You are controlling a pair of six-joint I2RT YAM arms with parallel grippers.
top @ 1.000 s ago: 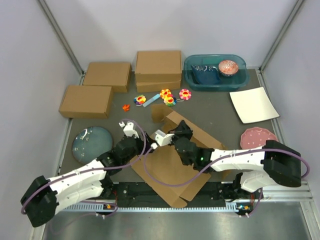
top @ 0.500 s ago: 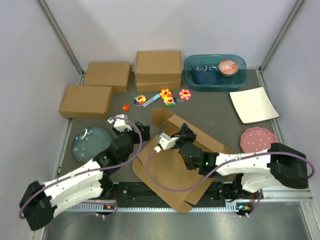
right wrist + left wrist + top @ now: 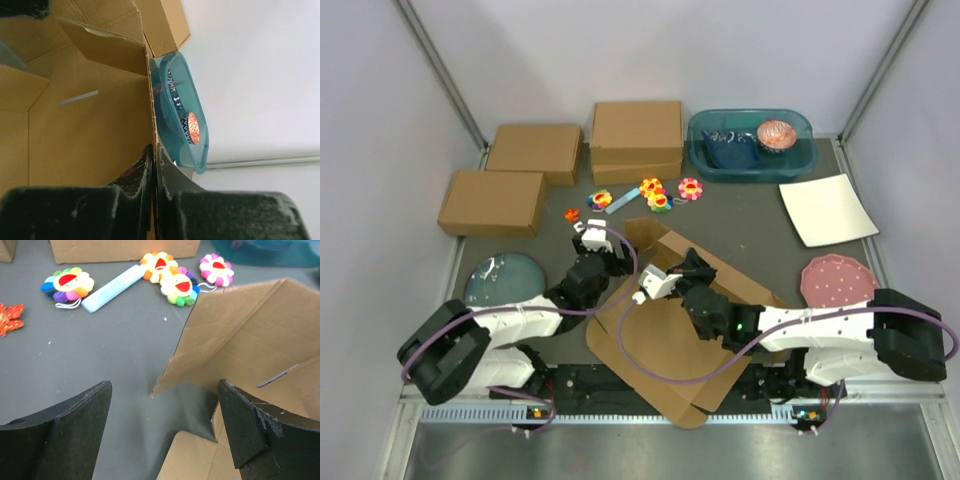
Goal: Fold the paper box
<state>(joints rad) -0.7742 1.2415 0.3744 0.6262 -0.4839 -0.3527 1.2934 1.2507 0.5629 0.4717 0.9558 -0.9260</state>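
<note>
We see the paper box [image 3: 665, 385] lying mostly flat at the ctr of the table's [image 3: 740, 225] near edge, w/ its nearest corner reaching over that edge. Its far-right panels stand up as a partly raised wall w/ a flap.

The right claw [image 3: 648, 285] sits over the box's middle, fingers pressed together. In the wrist view the tips meet right at a raised panel's edge, but we can't tell if any cardbd is pinched btw them. The left claw [image 3: 592, 236] is at the box's far-left side, jaws spread wide and holding nothing, w/ a raised flap corner just ahead of it.

A blue-grey round plate [image 3: 504, 286] lies by the table's left edge and a pink plate [image 3: 837, 280] by the right edge.

Farther out, mid-table, are an orange leaf toy [image 3: 572, 214], a pale blue stick [image 3: 620, 203] and flower toys [image 3: 655, 192]. A white square sheet [image 3: 827, 208] lies toward the right edge.

Along the far edge, closed brown boxes [image 3: 534, 151] fill the left & ctr. A teal tub [image 3: 750, 160] sits near the far-right corner w/ a pink patterned bowl [image 3: 776, 133] inside.
</note>
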